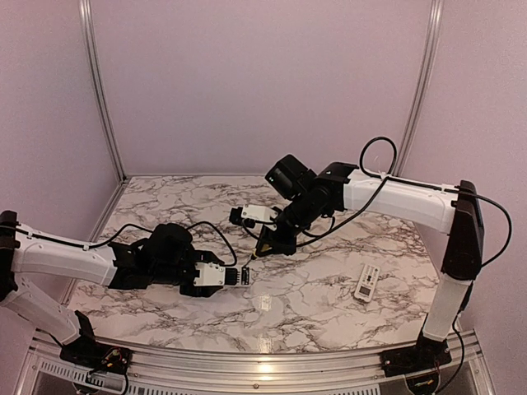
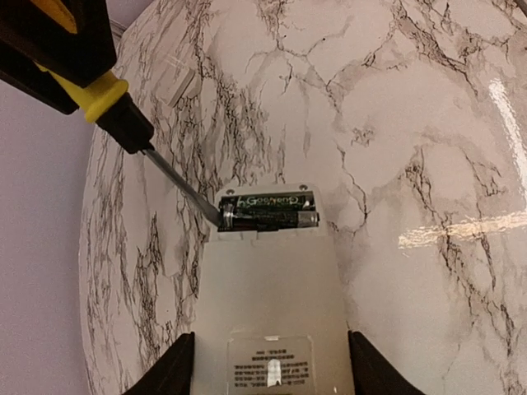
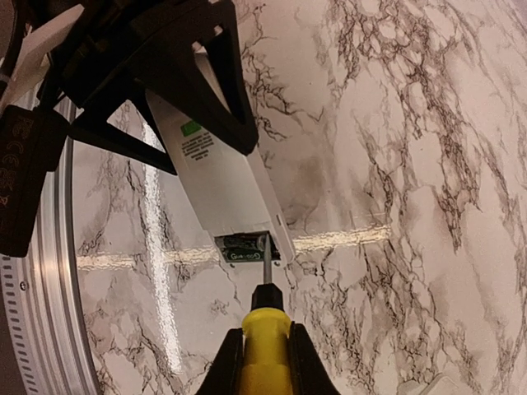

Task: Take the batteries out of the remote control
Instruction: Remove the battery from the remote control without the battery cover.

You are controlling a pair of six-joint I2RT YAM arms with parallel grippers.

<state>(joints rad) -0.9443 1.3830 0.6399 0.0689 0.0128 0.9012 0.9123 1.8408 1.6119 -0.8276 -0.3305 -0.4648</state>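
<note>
My left gripper (image 2: pixel 270 362) is shut on the sides of the white remote control (image 2: pixel 268 296) and holds it above the table. Its battery bay at the far end is uncovered. Two dark batteries (image 2: pixel 268 212) lie side by side in it, also seen as batteries (image 3: pixel 247 247) in the right wrist view. My right gripper (image 3: pixel 263 354) is shut on the yellow handle of a screwdriver (image 3: pixel 263 325). The screwdriver's metal tip (image 2: pixel 221 216) touches the left end of the batteries. In the top view the left gripper (image 1: pixel 229 277) and the right gripper (image 1: pixel 268 240) meet mid-table.
A small flat grey cover plate (image 2: pixel 181 85) lies on the marble table (image 2: pixel 395 123) beyond the remote. A second white remote (image 1: pixel 366 282) with buttons lies at the right near the right arm's base. Purple walls close in the back and sides.
</note>
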